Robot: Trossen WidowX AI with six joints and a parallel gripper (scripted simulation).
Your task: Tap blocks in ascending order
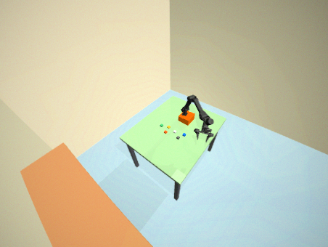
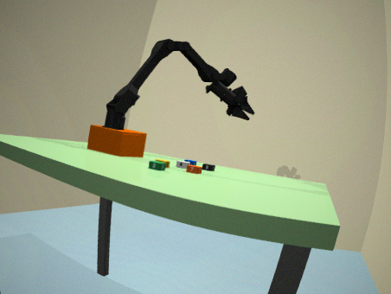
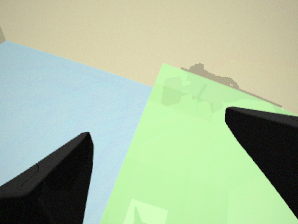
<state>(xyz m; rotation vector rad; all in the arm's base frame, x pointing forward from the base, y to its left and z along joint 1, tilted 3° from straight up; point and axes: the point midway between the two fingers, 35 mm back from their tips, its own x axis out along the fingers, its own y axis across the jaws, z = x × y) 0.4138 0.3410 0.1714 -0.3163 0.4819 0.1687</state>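
Note:
Several small blocks lie in a cluster on the green table (image 1: pixel 160 156) (image 2: pixel 242 194) (image 3: pixel 193 136), in front of the arm's orange base (image 1: pixel 186 118) (image 2: pixel 117 140). They are a green block (image 1: pixel 162 125) (image 2: pixel 157 165), a yellow block (image 1: pixel 168 126) (image 2: pixel 163 162), an orange block (image 1: pixel 165 131) (image 2: pixel 194 169), a white block (image 1: pixel 175 131) (image 2: pixel 182 163), a blue block (image 1: pixel 183 134) (image 2: pixel 190 162) and a black block (image 1: pixel 178 137) (image 2: pixel 208 167). Their digits are too small to read. My gripper (image 1: pixel 202 134) (image 2: pixel 244 113) (image 3: pixel 161 125) is open and empty. It hangs well above the table, beyond the blocks, tilted downward.
The wrist view looks across the table's edge, with blue floor (image 3: pixel 73 103) on the left. The gripper's shadow (image 2: pixel 288 171) falls on the table's far side. Dark table legs (image 1: pixel 177 189) stand below.

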